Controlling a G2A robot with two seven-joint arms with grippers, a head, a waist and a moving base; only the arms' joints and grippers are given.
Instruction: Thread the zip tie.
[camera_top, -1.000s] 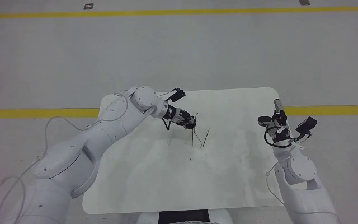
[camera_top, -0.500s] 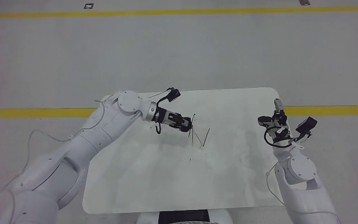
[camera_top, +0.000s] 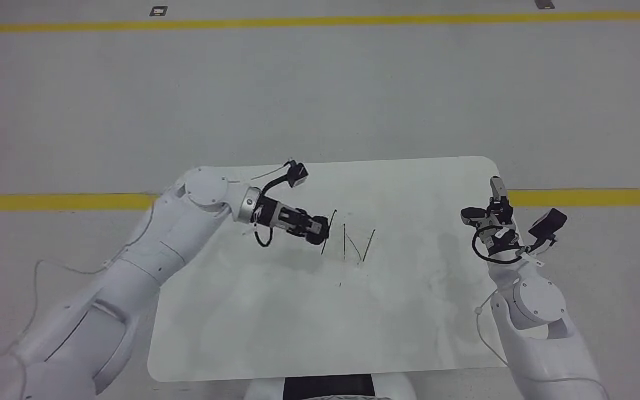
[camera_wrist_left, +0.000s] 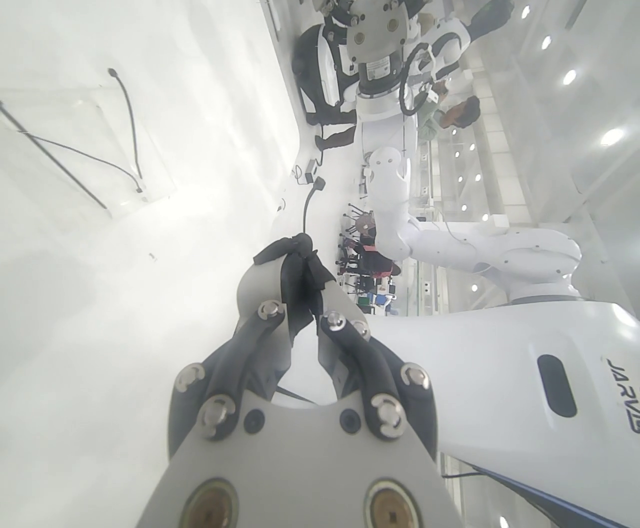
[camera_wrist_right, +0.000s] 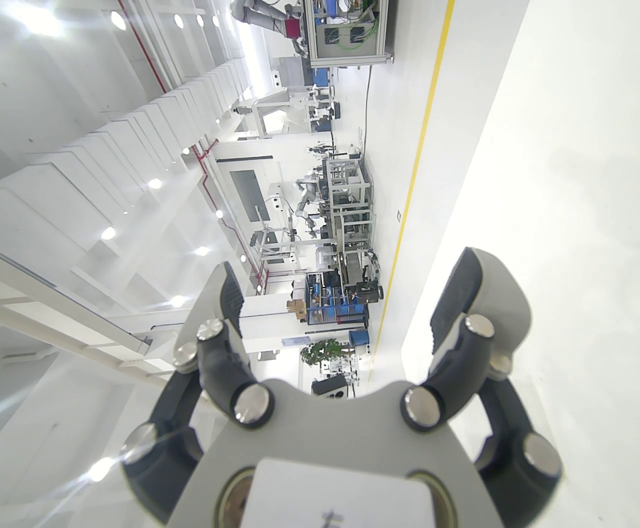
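Observation:
My left gripper (camera_top: 317, 229) is over the middle-left of the white table (camera_top: 300, 330), shut on a thin black zip tie (camera_top: 329, 219). In the left wrist view the held zip tie (camera_wrist_left: 306, 210) sticks out past the pressed-together fingertips of that gripper (camera_wrist_left: 299, 250), its head at the far end. Other black zip ties (camera_top: 346, 241) (camera_wrist_left: 131, 120) lie loose on the table just right of it, one slanted (camera_top: 368, 245). My right gripper (camera_top: 496, 208) (camera_wrist_right: 345, 290) stands open and empty by the table's right edge.
A tiny dark speck (camera_top: 339, 284) lies on the table in front of the loose ties. The table's rounded front edge (camera_top: 300, 378) is close to the robot. A yellow floor line (camera_top: 80, 201) runs behind the table.
My left arm has drawn back to the left, carrying one zip tie away from the loose ones. The right arm has stayed still.

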